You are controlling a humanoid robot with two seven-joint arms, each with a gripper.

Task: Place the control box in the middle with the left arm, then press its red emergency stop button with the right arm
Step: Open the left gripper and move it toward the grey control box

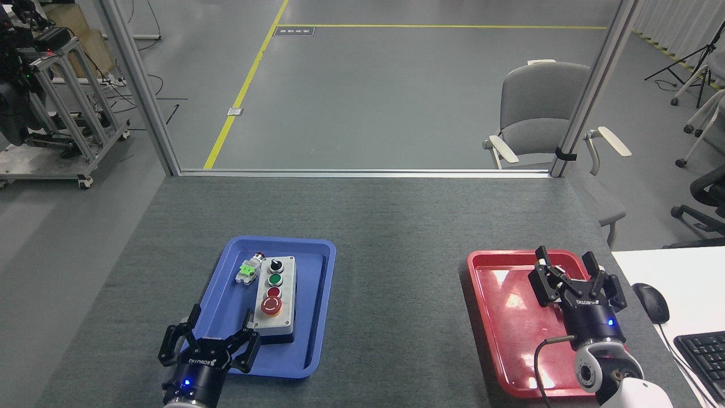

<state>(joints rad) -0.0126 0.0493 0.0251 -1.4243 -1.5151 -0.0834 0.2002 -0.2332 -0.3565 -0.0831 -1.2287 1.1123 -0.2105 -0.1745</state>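
Note:
The light grey control box [274,293] lies lengthwise in the blue tray [321,317], with a black knob, a green button, a small red button and the big red emergency stop button [271,305] nearest me. My left gripper [220,323] is open over the tray's near left corner, its right claw close to the box's near end, holding nothing. My right gripper [566,271], with the cable loop, is open above the red tray [504,323], nothing between its claws. The middle [399,300] is bare dark grey tabletop between the two trays.
A small loose switch part [248,267] with a green block lies in the blue tray left of the box. A mouse [651,302] and keyboard [702,356] sit on a white desk at right. A grey chair [538,113] stands beyond the table's far edge.

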